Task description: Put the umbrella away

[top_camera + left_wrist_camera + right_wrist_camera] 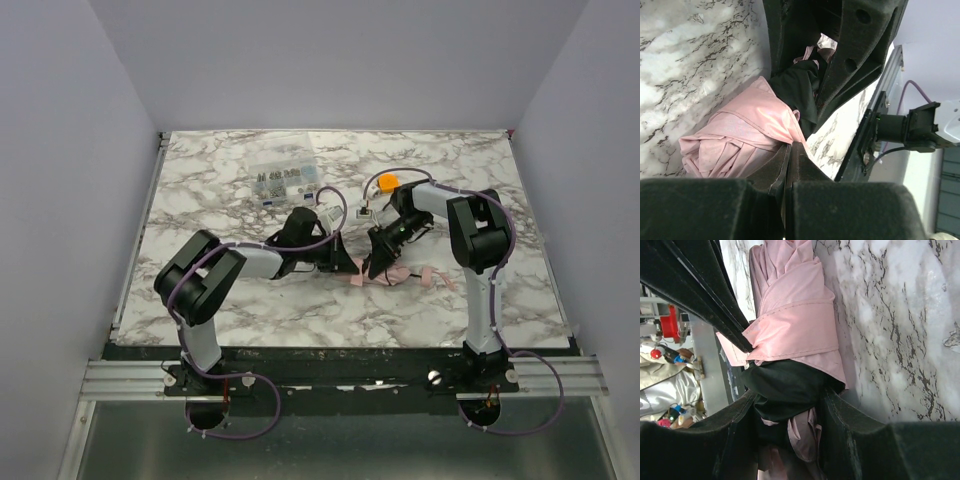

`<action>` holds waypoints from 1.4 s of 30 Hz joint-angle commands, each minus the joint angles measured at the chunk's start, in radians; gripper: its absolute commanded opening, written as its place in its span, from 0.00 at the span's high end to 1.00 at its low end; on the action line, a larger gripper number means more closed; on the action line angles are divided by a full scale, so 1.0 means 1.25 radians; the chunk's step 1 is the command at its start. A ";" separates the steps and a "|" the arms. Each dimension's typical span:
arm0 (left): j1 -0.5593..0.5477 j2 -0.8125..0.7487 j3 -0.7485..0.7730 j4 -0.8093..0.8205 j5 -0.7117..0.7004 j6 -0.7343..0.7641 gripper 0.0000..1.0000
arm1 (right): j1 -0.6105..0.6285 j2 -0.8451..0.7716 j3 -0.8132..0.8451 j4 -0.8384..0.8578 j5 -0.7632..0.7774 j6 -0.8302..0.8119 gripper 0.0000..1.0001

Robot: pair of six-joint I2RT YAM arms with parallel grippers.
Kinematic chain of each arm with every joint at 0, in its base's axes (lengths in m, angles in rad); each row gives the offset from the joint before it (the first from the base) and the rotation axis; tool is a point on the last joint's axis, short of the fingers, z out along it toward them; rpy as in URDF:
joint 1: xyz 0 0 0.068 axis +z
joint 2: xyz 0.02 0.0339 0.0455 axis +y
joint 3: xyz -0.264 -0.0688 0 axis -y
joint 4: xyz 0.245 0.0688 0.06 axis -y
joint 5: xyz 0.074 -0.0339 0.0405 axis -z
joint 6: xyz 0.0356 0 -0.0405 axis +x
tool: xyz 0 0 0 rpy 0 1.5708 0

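Rolled umbrella (785, 270) is held mid marble table (250, 300), its dark part clamped by right gripper (790, 402). Pink band (795, 322) is pinched in left gripper's (790, 147) closed fingers. Strapping is judged in hand: band is to be pulled taut and fastened.

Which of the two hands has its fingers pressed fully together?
The left hand, pinching a thin fold of the pink umbrella. The right hand has its fingers apart, clamped around the umbrella's thick dark-and-pink bundle.
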 commanded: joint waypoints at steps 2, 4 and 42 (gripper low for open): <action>-0.021 -0.014 -0.044 -0.141 -0.213 0.118 0.95 | 0.011 0.083 -0.043 0.075 0.213 -0.032 1.00; -0.021 -0.031 -0.044 -0.162 -0.232 0.135 0.93 | 0.011 0.082 -0.043 0.073 0.213 -0.032 1.00; -0.080 0.011 -0.002 -0.353 -0.300 0.229 0.76 | 0.011 0.079 -0.043 0.069 0.208 -0.042 1.00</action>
